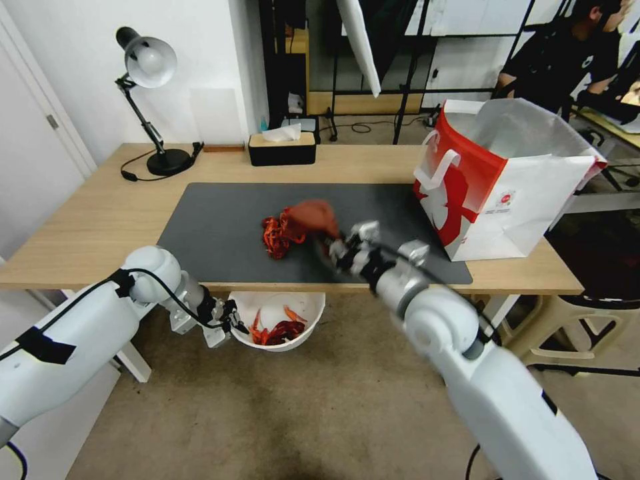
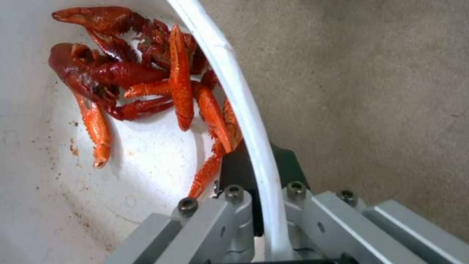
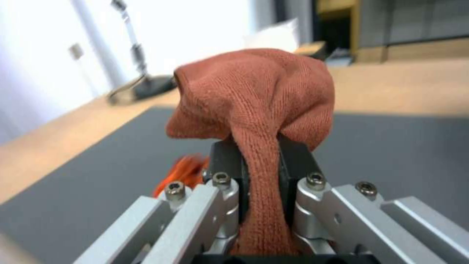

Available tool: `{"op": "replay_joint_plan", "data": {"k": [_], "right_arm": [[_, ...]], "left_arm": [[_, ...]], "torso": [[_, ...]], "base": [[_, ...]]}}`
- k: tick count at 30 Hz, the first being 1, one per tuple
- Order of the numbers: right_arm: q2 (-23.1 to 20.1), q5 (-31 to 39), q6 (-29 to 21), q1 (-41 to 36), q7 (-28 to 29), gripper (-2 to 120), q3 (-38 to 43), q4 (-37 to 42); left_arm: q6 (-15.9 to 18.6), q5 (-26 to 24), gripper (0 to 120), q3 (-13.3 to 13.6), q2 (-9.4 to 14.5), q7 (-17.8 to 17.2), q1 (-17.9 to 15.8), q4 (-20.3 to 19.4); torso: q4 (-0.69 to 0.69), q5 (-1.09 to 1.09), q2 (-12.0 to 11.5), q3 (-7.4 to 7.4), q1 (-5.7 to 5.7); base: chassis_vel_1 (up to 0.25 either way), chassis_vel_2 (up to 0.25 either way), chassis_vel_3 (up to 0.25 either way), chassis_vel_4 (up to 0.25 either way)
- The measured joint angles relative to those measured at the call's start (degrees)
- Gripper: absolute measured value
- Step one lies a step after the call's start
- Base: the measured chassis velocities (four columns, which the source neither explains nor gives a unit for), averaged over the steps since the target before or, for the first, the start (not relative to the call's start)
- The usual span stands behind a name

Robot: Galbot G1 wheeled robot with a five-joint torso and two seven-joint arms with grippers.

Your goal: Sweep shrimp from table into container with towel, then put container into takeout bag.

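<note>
While clamped on the towel (image 3: 254,99) beside the shrimp (image 1: 277,235), right gripper (image 1: 331,245); left gripper (image 1: 235,325) pinching the container (image 1: 293,308) rim below the table (image 1: 93,220) edge.

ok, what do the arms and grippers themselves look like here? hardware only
Both arms have glossy white rounded shells with silver metal wrist sections. The left arm carries a black cable along its outside, held by black tape patches. The right arm has black joint seams. The left gripper and right gripper match: brushed aluminium linkage bars, hex-socket bolts, black finger pads.
</note>
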Motion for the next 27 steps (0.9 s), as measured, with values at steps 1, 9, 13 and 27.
{"op": "replay_joint_plan", "data": {"k": [1, 9, 13, 27], "right_arm": [[0.0, 0.0, 0.0, 0.0, 0.0, 8, 0.0, 0.0], [1.3, -7.3, 3.8, 5.7, 1.7, 8, 1.1, -11.2], [2.2, -11.0, 3.4, 7.6, 2.0, 8, -0.1, -15.0], [5.5, -14.6, -0.4, 18.8, -1.0, 8, -9.1, -31.6]], "left_arm": [[0.0, 0.0, 0, 0.0, 0.0, 0.0, 0.0, 0.0], [-0.6, 0.5, 0, -1.6, 0.3, 0.2, 1.9, -0.7], [-0.8, 0.4, 0, -1.8, 0.4, 0.2, 2.2, -0.7], [-1.5, 0.3, 0, -1.9, 0.9, 0.2, 1.5, -0.6]], "torso": [[0.00, 0.00, 0.0, 0.00, 0.00], [0.00, 0.00, 0.0, 0.00, 0.00], [-0.01, 0.00, 0.0, 0.00, 0.00], [0.00, -0.01, 0.0, 0.01, 0.00]], "base": [[0.000, 0.000, 0.000, 0.000], [0.000, 0.000, 0.000, 0.000], [0.000, 0.000, 0.000, 0.000], [0.000, 0.000, 0.000, 0.000]]}}
